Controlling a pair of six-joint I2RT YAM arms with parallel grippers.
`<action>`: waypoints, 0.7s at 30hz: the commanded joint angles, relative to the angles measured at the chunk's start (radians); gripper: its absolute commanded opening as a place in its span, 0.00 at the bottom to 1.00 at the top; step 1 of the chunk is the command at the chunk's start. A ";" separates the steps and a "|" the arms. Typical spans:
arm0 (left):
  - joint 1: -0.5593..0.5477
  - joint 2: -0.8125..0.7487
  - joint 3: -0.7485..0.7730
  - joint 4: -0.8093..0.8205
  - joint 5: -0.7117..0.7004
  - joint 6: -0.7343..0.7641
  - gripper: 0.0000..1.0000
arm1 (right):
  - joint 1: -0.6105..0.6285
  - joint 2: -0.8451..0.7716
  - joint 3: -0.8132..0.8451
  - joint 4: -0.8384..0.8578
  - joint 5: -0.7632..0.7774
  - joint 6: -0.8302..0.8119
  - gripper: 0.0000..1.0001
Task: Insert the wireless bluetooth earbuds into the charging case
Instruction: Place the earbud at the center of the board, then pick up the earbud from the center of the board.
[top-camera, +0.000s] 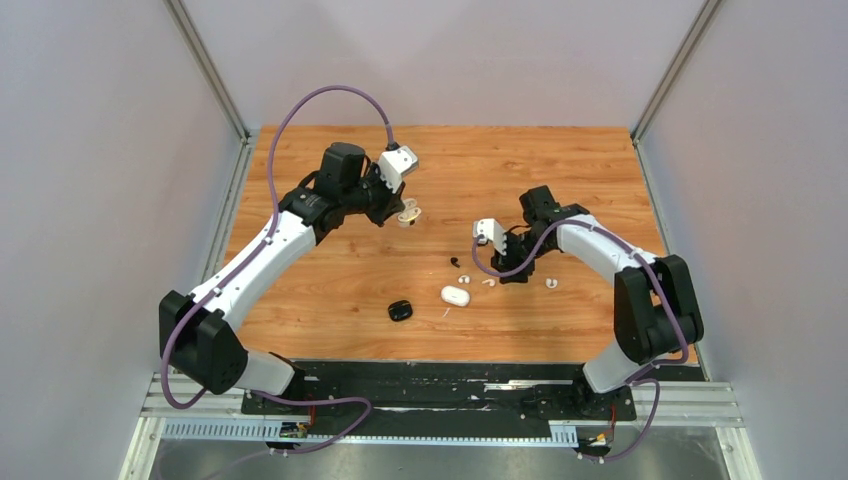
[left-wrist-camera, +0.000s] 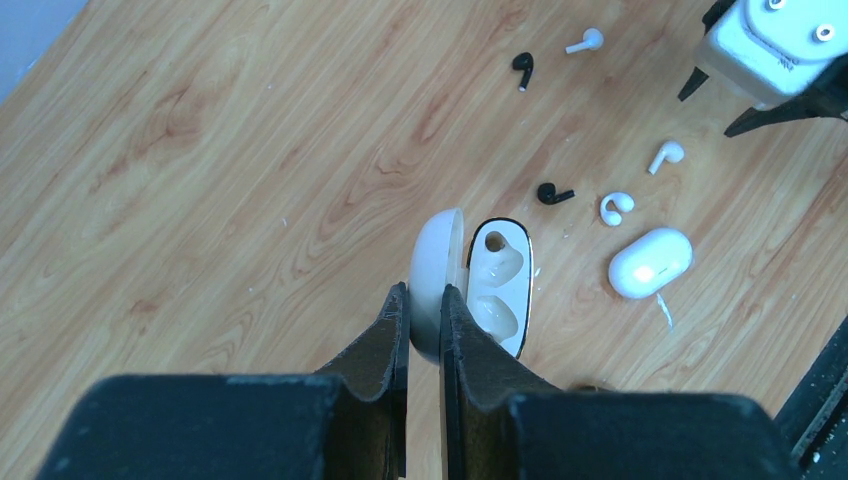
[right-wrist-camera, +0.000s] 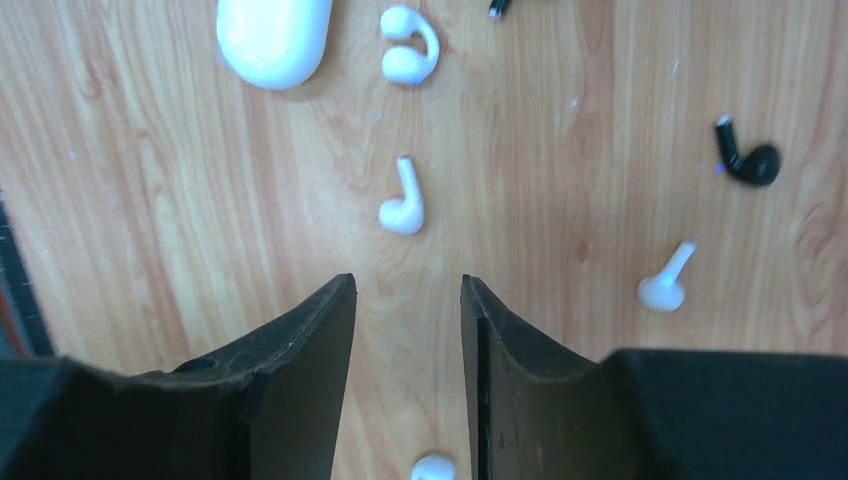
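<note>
Case (left-wrist-camera: 496, 288) sockets, left-wrist view only

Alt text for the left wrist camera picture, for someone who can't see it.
The left gripper is shut on the lid of an open white charging case, its two sockets facing the camera. On the wooden table beyond lie a closed white case, three white earbuds and two black earbuds.

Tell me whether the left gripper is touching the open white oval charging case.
Touching. The left wrist view shows the left gripper shut on the rounded lid of the open white oval charging case, both black fingers pressed against it.
</note>
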 joint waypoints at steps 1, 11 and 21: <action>0.005 -0.014 0.046 -0.008 0.006 -0.004 0.00 | 0.027 -0.015 -0.040 0.194 -0.071 -0.152 0.43; 0.006 -0.017 0.047 -0.015 -0.010 0.002 0.00 | 0.073 0.029 -0.090 0.188 -0.054 -0.371 0.45; 0.005 -0.011 0.043 -0.003 -0.010 -0.003 0.00 | 0.075 0.028 -0.103 0.123 -0.029 -0.465 0.44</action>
